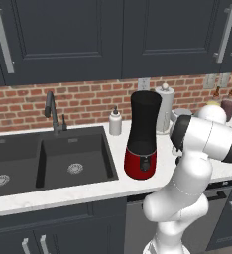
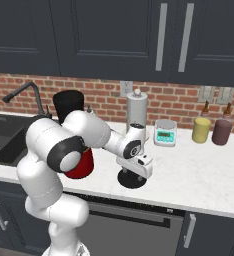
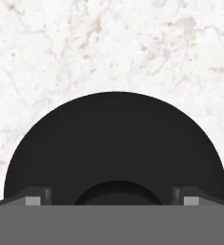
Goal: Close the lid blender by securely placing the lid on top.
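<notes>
Lid (image 3: 115,148) lay flat on the white surface (image 3: 109,48) directly beneath the gripper (image 3: 115,197), knob centred between wide-open, empty jaws, while the uncovered blender (image 1: 143,136) stood at nine o'clock of it

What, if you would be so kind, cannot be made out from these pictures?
- Right base view: the blender is mostly hidden by the arm.
- Right base view: the lid is partly covered by the gripper.
- Hand view: the lid's knob is cut off by the bottom edge.
</notes>
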Robot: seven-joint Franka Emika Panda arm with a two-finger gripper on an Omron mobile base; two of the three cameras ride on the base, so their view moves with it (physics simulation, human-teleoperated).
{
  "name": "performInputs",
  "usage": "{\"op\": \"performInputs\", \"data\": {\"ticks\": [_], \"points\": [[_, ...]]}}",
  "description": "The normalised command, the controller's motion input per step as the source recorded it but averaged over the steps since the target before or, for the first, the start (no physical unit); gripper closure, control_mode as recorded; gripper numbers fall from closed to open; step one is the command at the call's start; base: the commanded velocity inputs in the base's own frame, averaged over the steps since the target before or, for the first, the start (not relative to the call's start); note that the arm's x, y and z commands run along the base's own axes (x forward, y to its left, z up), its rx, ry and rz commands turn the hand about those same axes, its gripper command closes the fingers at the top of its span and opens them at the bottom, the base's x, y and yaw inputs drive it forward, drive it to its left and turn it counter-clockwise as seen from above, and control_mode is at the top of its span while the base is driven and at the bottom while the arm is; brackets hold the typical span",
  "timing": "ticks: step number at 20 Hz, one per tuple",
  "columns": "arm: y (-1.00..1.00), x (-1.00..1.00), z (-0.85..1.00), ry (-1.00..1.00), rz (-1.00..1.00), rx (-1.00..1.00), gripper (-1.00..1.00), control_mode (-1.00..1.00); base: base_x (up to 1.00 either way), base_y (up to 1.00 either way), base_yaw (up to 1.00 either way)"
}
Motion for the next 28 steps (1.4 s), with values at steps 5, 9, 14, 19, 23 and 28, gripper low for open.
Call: {"op": "performInputs", "data": {"ticks": [5,9,14,19,23,28], "points": [[0.0,0.0,-0.09,0.0,0.0,0.0,1.0,-1.0,0.0,0.0,0.0],[0.0,0.0,0.0,0.0,0.0,0.0,1.0,-1.0,0.0,0.0,0.0],[0.0,0.0,0.0,0.0,0.0,0.0,1.0,-1.0,0.0,0.0,0.0],[0.0,0.0,0.0,0.0,0.0,0.0,1.0,-1.0,0.0,0.0,0.0],[-0.02,0.0,0.21,-0.02,0.0,0.01,1.0,-1.0,0.0,0.0,0.0],[-0.05,0.0,0.6,-0.13,0.0,0.0,1.0,-1.0,0.0,0.0,0.0]]}}
